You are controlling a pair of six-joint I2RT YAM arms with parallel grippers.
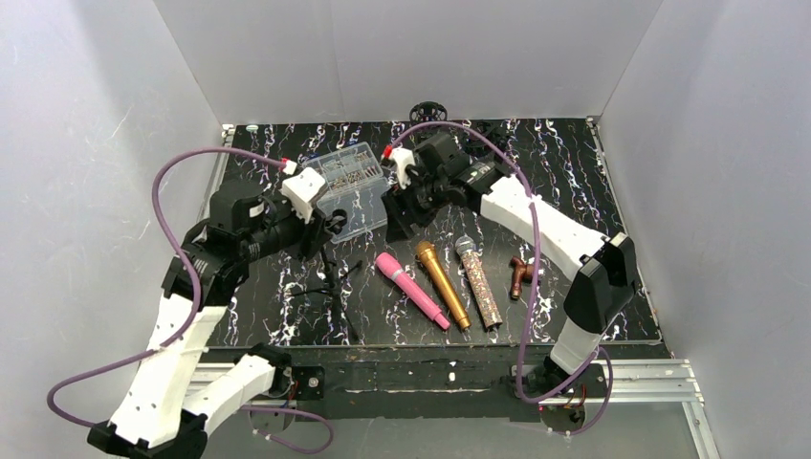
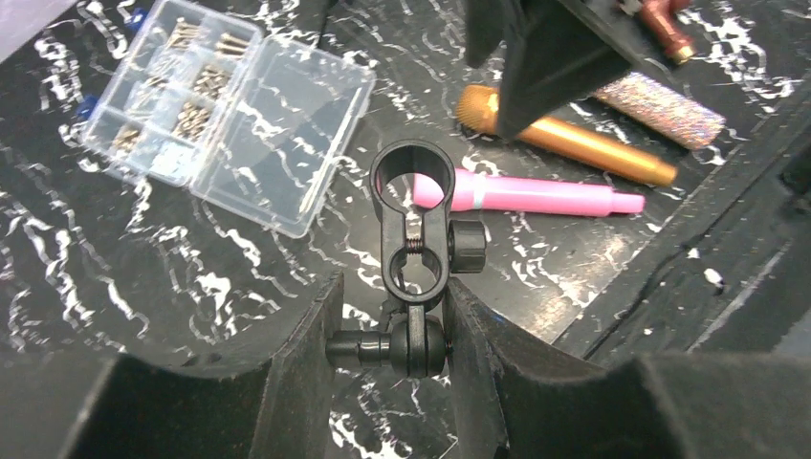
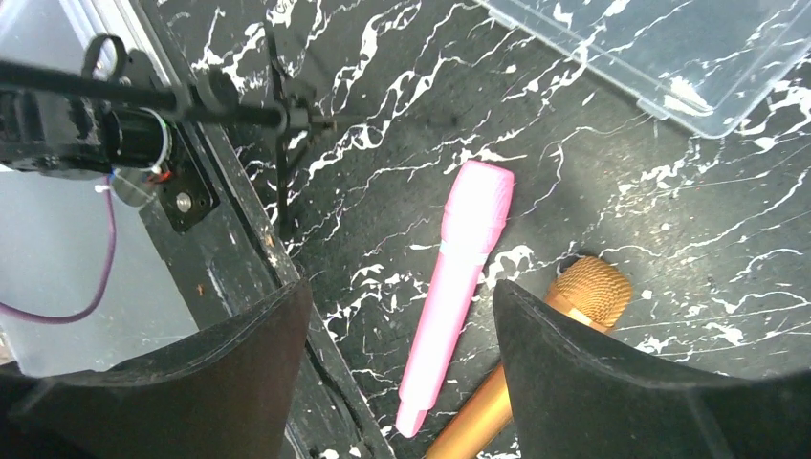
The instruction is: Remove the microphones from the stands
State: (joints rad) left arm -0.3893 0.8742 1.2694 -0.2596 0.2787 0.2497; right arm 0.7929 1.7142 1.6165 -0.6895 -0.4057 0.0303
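The black tripod stand (image 1: 330, 277) stands left of centre. Its ring clamp (image 2: 413, 153) is empty. My left gripper (image 1: 330, 225) is shut on the stand's swivel joint (image 2: 418, 344), with the fingers (image 2: 306, 363) pressing both sides of it. A pink microphone (image 1: 411, 284) lies flat on the table, apart from the stand. It also shows in the left wrist view (image 2: 536, 194) and the right wrist view (image 3: 459, 277). My right gripper (image 1: 402, 215) is open and empty, hovering above the pink microphone's head (image 3: 402, 296).
A gold microphone (image 1: 442, 284) and a glittery one (image 1: 478, 282) lie right of the pink one. A copper pipe fitting (image 1: 521, 275) lies further right. A clear parts box (image 1: 349, 182) sits open at the back. White walls enclose the table.
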